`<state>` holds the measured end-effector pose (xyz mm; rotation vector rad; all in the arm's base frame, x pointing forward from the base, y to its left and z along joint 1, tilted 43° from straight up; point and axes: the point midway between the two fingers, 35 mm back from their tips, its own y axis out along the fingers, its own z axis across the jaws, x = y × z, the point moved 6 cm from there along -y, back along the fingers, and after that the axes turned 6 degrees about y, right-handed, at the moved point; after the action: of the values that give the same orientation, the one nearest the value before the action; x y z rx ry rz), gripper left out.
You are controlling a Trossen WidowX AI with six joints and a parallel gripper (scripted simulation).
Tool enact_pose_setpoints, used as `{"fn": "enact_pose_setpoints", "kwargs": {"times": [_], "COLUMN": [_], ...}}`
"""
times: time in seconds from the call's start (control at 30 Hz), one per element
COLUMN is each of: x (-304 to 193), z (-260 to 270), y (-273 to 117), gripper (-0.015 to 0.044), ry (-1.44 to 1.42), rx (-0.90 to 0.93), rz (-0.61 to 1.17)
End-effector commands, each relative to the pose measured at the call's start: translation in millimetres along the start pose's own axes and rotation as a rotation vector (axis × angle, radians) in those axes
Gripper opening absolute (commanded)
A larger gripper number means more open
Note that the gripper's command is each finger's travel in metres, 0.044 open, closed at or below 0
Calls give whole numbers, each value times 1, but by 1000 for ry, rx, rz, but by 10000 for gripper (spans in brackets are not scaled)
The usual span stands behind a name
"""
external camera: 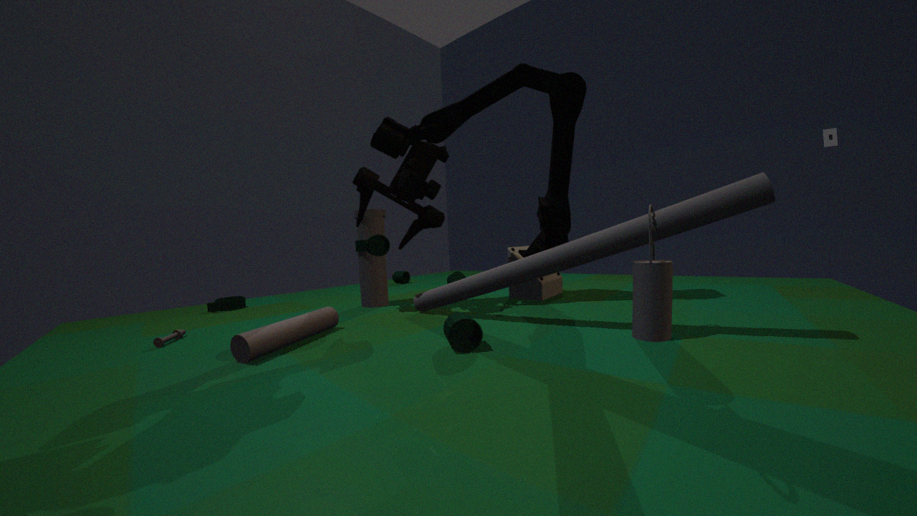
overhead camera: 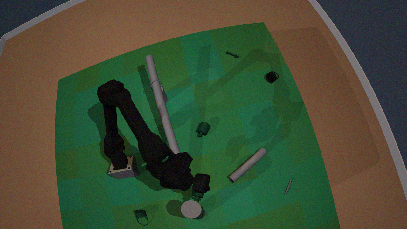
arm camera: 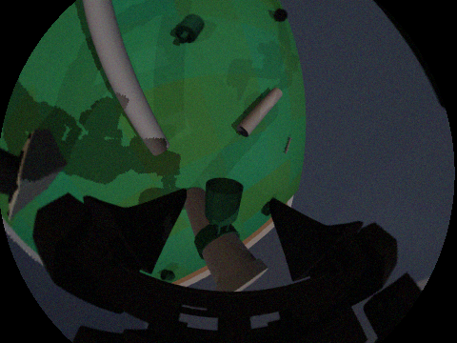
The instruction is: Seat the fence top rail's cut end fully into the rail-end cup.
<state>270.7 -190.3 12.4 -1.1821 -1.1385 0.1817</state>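
Observation:
The grey rail (overhead camera: 168,122) (external camera: 544,259) (arm camera: 116,62) slopes through the wire loop (overhead camera: 156,80) (external camera: 651,233) on the short post (external camera: 653,301). Its low end rests at the mat, short of the big post (overhead camera: 191,209) (external camera: 372,282) (arm camera: 233,262). The dark green rail-end cup (overhead camera: 197,194) (external camera: 378,245) (arm camera: 224,202) hangs on the brace band (external camera: 360,245) (arm camera: 204,240), which is on the post's upper part, somewhat below the cap. My gripper (external camera: 380,236) (arm camera: 228,198) is open and empty. In the wrist view the cup shows between its fingertips; contact cannot be told. The gripper is clear of the rail.
A short loose pipe (overhead camera: 247,164) (external camera: 285,333) (arm camera: 261,111) lies right of the rail in the top view. A loose green cup (overhead camera: 203,129) (external camera: 463,333) (arm camera: 190,29) lies between them. A green loop cap (overhead camera: 141,213), black cap (overhead camera: 271,76) and bolts (overhead camera: 232,54) (overhead camera: 288,187) lie farther out.

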Motion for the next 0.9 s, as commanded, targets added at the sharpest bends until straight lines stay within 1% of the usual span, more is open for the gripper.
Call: {"fn": "enact_pose_setpoints", "kwargs": {"times": [0.0,0.87], "x": [-1,1], "z": [2,5], "y": [8,47], "gripper": [440,440], "ry": [8,8], "rx": [6,5], "rz": [-4,-8]}}
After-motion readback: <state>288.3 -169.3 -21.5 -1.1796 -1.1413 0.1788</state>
